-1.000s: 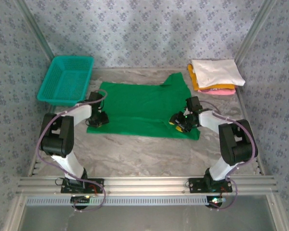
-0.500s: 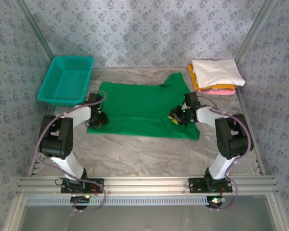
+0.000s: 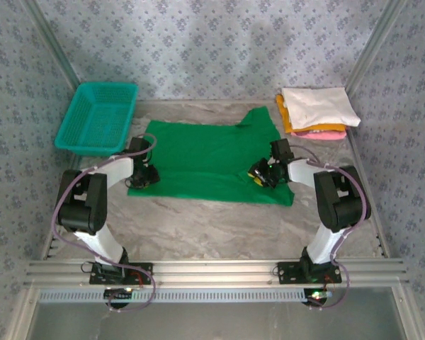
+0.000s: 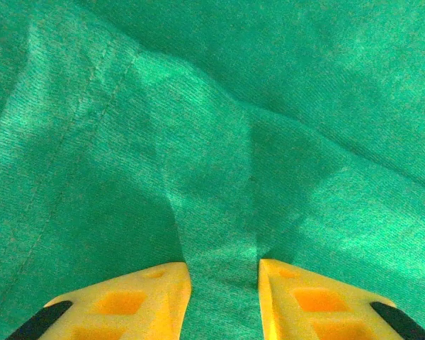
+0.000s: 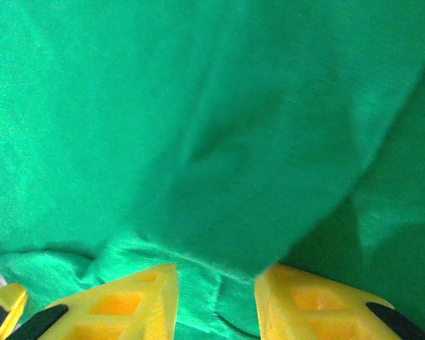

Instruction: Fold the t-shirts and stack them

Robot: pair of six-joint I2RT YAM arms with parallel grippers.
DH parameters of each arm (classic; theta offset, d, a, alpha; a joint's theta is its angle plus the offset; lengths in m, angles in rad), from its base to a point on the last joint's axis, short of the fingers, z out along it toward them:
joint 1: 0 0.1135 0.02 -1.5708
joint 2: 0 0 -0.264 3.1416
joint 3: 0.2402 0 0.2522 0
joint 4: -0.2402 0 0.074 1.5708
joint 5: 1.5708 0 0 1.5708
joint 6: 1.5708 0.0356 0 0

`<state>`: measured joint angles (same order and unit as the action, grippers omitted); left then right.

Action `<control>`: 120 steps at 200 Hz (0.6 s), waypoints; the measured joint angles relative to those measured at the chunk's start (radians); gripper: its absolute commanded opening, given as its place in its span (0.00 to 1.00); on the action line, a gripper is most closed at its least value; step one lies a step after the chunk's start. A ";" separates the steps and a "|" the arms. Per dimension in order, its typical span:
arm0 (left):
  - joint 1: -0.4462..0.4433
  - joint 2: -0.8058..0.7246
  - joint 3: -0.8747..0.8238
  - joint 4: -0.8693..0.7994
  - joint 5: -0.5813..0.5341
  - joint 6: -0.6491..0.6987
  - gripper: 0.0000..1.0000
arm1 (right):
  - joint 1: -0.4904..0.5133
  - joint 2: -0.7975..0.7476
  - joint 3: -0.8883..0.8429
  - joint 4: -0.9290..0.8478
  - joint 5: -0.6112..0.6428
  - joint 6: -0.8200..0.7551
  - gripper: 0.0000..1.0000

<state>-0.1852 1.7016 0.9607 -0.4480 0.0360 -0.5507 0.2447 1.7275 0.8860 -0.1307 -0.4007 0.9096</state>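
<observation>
Overhead view of the working table (image 3: 212,227). The green t-shirt (image 3: 198,159) lies spread flat at the centre of the table, with one short sleeve projecting toward 1 o'clock. The left gripper (image 3: 143,178) sits at the garment's 8 o'clock corner, and the right gripper (image 3: 261,175) rests on the cloth near its 4 o'clock corner. In the left wrist view, the left gripper (image 4: 223,273) is part open over a raised ridge of the green fabric, which runs up from between its yellow fingers (image 4: 156,283) toward 12 o'clock, with a stitched hem visible at 10 o'clock. In the right wrist view, the right gripper (image 5: 216,273) is likewise part open over a gathered fold of the same shirt, and the cloth above it is blurred. At 2 o'clock on the table, close beside the green garment, stands a pile of folded shirts: the white t-shirt (image 3: 319,105) on top, the orange-yellow t-shirt (image 3: 289,122) beneath it and the pink t-shirt (image 3: 320,134) at the bottom. A teal mesh basket (image 3: 99,117) stands at 10 o'clock, just beside the left arm.
</observation>
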 measured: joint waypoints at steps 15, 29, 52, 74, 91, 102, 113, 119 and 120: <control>0.000 0.000 0.000 0.000 0.000 0.000 0.34 | 0.000 -0.006 -0.002 -0.002 0.009 0.005 0.37; 0.000 0.000 0.000 0.000 0.000 0.000 0.34 | 0.000 -0.013 -0.002 -0.005 0.020 0.008 0.38; 0.000 0.000 0.000 0.000 0.000 0.000 0.34 | 0.000 -0.009 0.000 0.005 0.023 0.011 0.38; 0.000 0.000 0.000 0.000 0.000 0.000 0.34 | 0.005 0.016 0.023 0.017 0.023 0.012 0.36; 0.000 0.000 0.000 0.000 0.000 0.000 0.34 | 0.012 0.041 0.045 0.036 0.023 0.018 0.33; 0.000 0.000 0.000 0.000 0.000 0.000 0.34 | 0.015 0.052 0.056 0.046 0.025 0.021 0.29; 0.000 -0.002 0.000 0.000 0.000 0.000 0.34 | 0.018 0.059 0.062 0.055 0.028 0.028 0.23; 0.000 -0.002 0.000 0.000 0.000 0.000 0.34 | 0.018 0.060 0.064 0.058 0.030 0.028 0.20; 0.000 -0.002 0.000 0.000 0.000 0.000 0.34 | 0.018 0.060 0.064 0.059 0.031 0.030 0.20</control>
<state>-0.1852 1.6997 0.9607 -0.4484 0.0360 -0.5503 0.2630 1.7878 0.9504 -0.0715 -0.3698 0.9398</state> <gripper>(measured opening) 0.341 0.247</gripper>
